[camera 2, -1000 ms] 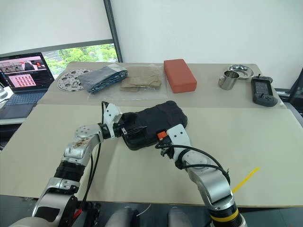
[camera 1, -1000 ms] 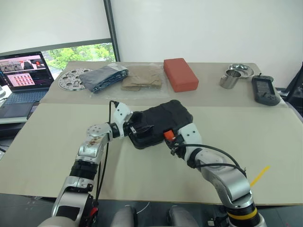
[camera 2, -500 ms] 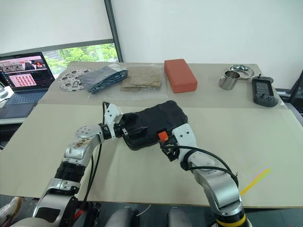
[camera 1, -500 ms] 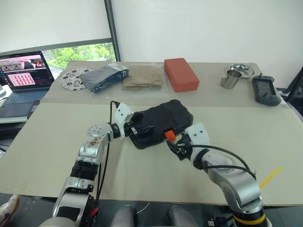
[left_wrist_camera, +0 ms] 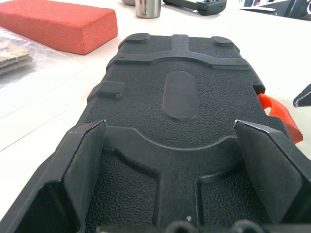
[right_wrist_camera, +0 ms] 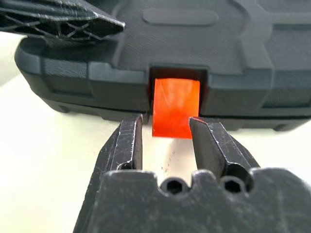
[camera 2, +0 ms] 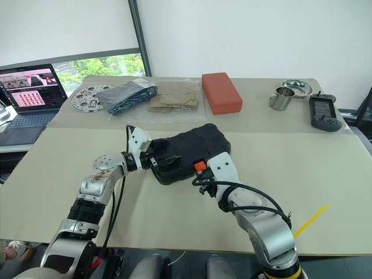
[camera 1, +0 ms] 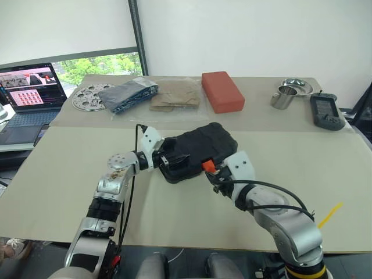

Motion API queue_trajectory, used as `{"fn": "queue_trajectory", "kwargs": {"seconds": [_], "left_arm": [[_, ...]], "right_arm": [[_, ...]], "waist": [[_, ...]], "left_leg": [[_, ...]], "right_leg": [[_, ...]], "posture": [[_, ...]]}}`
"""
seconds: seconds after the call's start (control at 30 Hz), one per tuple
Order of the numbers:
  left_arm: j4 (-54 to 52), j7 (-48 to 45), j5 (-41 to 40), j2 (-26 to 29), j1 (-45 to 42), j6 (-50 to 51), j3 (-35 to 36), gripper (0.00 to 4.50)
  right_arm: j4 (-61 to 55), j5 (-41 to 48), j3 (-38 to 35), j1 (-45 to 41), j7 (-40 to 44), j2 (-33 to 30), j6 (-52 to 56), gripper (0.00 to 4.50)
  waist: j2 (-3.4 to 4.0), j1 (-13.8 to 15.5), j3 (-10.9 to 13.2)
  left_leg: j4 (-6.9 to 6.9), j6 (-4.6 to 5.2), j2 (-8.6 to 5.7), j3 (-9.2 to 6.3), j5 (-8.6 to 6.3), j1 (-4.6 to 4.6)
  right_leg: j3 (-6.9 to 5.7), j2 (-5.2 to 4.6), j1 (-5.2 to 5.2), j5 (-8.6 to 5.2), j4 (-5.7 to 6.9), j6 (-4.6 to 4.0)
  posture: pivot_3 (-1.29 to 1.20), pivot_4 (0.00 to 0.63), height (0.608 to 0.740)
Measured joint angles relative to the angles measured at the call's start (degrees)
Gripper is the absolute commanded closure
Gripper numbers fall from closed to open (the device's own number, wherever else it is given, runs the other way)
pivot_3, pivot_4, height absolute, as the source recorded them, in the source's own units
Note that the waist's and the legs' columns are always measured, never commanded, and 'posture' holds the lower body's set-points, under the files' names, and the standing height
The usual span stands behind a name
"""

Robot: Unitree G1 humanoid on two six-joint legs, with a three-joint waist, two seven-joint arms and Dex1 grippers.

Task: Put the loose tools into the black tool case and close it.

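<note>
- The black tool case (camera 1: 196, 151) lies shut near the middle of the worktop (camera 1: 58, 168); no loose tools are out on the surface, so I judge the step in hand to be the last one, fastening the lid.
- The left tool (camera 1: 170, 160) stands wide, its two pads on either side of the case's end at about 9 o'clock; whether they press the case I cannot tell.
- The right tool (right_wrist_camera: 165, 131) sits at the case's 5 o'clock edge, its fingers narrowed to either side of the orange latch (right_wrist_camera: 175, 108), whose lower end hangs between them; contact is not clear.
- The latch looks tilted out from its recess, so the next move likely calls for pressing it flat against the case while the left tool steadies the body.
- Count: one case, one latch.
- Along the far side, from 10 to 2 o'clock: one perforated metal disc (camera 1: 90, 96), one dark blue bag (camera 1: 131, 94), one tan packet (camera 1: 174, 94), one red-brown block (camera 1: 221, 90), one steel cup (camera 1: 281, 97), one steel bowl (camera 1: 297, 86), one handheld device (camera 1: 325, 111).
- One laptop (camera 1: 26, 96) stands off the worktop at 10 o'clock.
</note>
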Motion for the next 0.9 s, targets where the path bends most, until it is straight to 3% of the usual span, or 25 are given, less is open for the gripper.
{"fn": "queue_trajectory", "kwargs": {"seconds": [0.9], "left_arm": [[-1.22, 1.02, -0.08, 0.11, 0.92, 0.26, 0.17, 0.00]], "right_arm": [[7.91, -2.15, 2.13, -2.27, 0.05, 1.68, -4.13, 2.70]], "waist": [[0.00, -0.42, -0.01]], "left_leg": [[-0.07, 0.00, 0.02, -0.05, 0.00, 0.00]], "right_leg": [[-0.01, 0.00, 0.06, 0.03, -0.23, -0.01]], "posture": [[0.00, 0.150, 0.740]]}}
